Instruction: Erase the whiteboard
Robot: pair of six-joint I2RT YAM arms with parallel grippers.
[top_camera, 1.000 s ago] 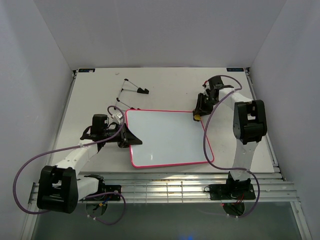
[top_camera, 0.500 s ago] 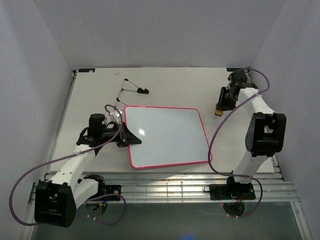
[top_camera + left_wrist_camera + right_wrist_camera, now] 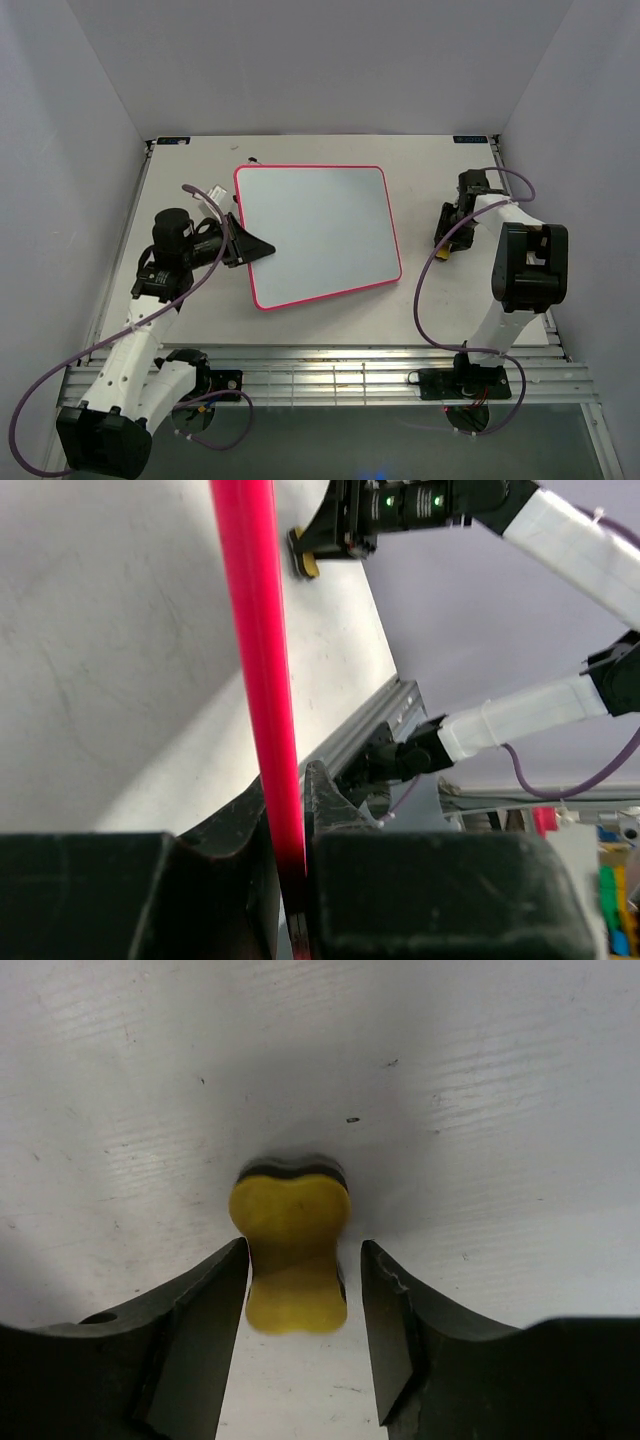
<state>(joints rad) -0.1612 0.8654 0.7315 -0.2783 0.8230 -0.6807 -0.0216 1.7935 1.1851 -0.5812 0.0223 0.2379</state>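
The whiteboard [image 3: 315, 235] is blank, with a pink-red border, and is held raised and tilted over the middle of the table. My left gripper [image 3: 255, 245] is shut on its left edge. In the left wrist view the pink border [image 3: 262, 680] runs straight into the closed jaws of my left gripper [image 3: 290, 800]. My right gripper [image 3: 443, 243] is low at the table's right side, clear of the board. It is open [image 3: 304, 1250] around a small yellow sponge eraser [image 3: 292, 1250] that rests on the table, with a gap on each side. The eraser also shows in the top view [image 3: 442, 256].
The white table [image 3: 180, 190] has grey walls on three sides and a metal rail [image 3: 330, 370] along its near edge. A thin black object [image 3: 250, 158] at the back is mostly hidden behind the raised board. Purple cables loop off both arms.
My left gripper has lifted the whiteboard and carried it back and to the left. My right gripper has left the board's far right corner with the eraser and moved to the table's right side.
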